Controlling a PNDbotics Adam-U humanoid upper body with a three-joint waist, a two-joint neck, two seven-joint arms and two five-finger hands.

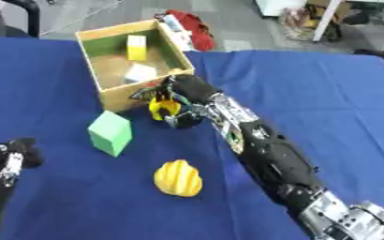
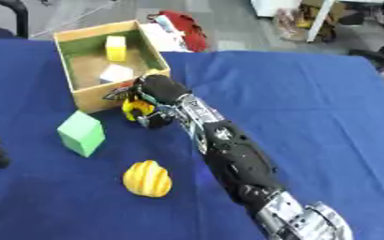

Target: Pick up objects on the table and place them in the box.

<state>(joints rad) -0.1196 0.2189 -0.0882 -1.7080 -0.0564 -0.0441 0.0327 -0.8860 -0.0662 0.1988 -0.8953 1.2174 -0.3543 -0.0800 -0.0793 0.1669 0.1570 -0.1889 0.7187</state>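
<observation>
- Left hand (image 1: 13,158) low at the near-left corner of the blue surface (image 1: 326,103), idle, holding nothing; whether curled or straight cannot be told from here.
- Yellow ridged object (image 1: 178,177), squash-like, alone on the surface, nearer than the working fingers and roughly in line with them, well apart from them; no clear long axis, lying flat.
- Green block (image 1: 110,132) tilted on the surface, nearer than the right fingers and off to their left; lying between the two hands, perhaps slightly closer to the right one.
- Right hand (image 1: 181,99) stretched far forward across the surface, arm running diagonally in from the near-right corner.
- Fingers (image 2: 156,120) curled down around a small yellow object (image 1: 164,107), apparently grasping it; most of its shape hidden by the hand, so its long axis not judgeable.
- Held object just short of the near wall of the wooden box (image 1: 129,96), close beside or touching it; hard to say which, or whether lifted off the surface yet.
- Key relation: box opening straight beyond and above the fingers, slightly to their left; near wall standing between held object and interior.
- Judged need for the coming move: rise above the rim, a short forward carry, then release.
- Inside the box, beyond the fingers: a white piece (image 1: 140,72) toward the near side, a yellow block (image 1: 136,47) upright against the far wall.
</observation>
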